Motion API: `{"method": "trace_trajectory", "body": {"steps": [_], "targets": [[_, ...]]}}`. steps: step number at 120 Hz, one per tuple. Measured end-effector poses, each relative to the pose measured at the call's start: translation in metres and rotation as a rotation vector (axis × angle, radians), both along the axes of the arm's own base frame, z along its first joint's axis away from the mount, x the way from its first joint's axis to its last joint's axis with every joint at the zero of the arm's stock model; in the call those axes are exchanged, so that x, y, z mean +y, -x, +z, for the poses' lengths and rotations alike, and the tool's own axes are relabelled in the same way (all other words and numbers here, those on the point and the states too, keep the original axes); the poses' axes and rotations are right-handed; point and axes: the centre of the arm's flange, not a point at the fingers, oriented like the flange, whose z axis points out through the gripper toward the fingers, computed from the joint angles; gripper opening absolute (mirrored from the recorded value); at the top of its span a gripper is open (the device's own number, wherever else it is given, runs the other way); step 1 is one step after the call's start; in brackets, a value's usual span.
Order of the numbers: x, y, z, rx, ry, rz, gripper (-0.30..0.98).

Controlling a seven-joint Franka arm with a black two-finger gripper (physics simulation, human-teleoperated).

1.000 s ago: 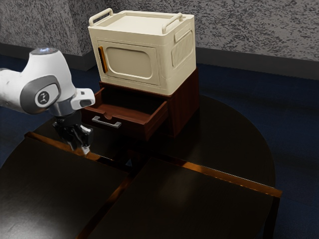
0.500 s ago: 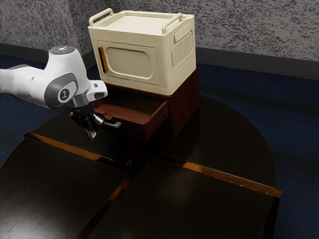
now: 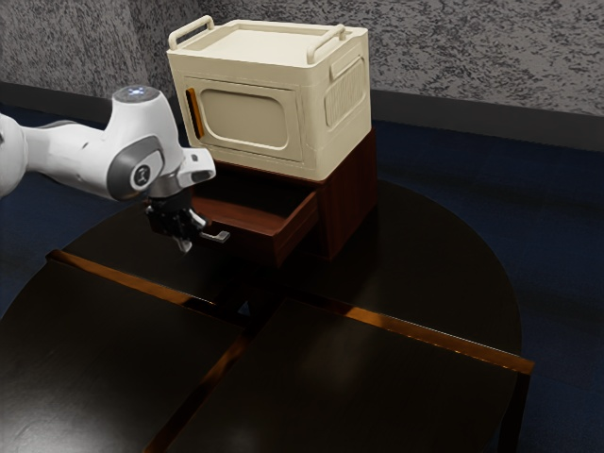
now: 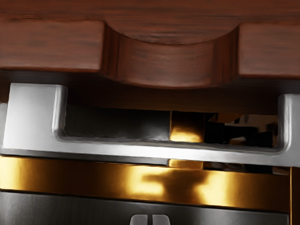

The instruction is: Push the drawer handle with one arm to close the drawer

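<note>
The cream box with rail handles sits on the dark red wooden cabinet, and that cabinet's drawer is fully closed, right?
Not quite: the red-brown drawer is open, sticking out of the dark red wooden cabinet in the exterior view. The cream box with rail handles does sit on it.

A free gap lies between handle [image 4: 164,152] and drawer front [image 4: 164,65].

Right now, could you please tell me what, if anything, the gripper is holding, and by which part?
Nothing is held: the gripper has its fingertips close together, and the handle is not between them.
</note>
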Motion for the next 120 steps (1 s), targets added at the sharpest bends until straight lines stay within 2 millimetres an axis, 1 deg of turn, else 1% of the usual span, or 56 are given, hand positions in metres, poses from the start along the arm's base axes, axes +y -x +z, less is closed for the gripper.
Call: {"method": "trace_trajectory", "body": {"steps": [28, 50, 69, 83, 105, 120], "targets": [[-0.002, -0.018, -0.004, -0.005, -0.005, -0.01, -0.1], [-0.008, -0.032, -0.01, -0.007, -0.001, -0.02, -0.1], [-0.009, -0.042, -0.006, -0.02, -0.002, -0.023, -0.1], [-0.009, -0.053, -0.008, -0.025, -0.006, -0.028, -0.1], [-0.006, -0.067, -0.004, -0.045, 0.0, -0.027, -0.1], [-0.009, -0.08, -0.007, -0.054, 0.024, -0.038, -0.1]]}}
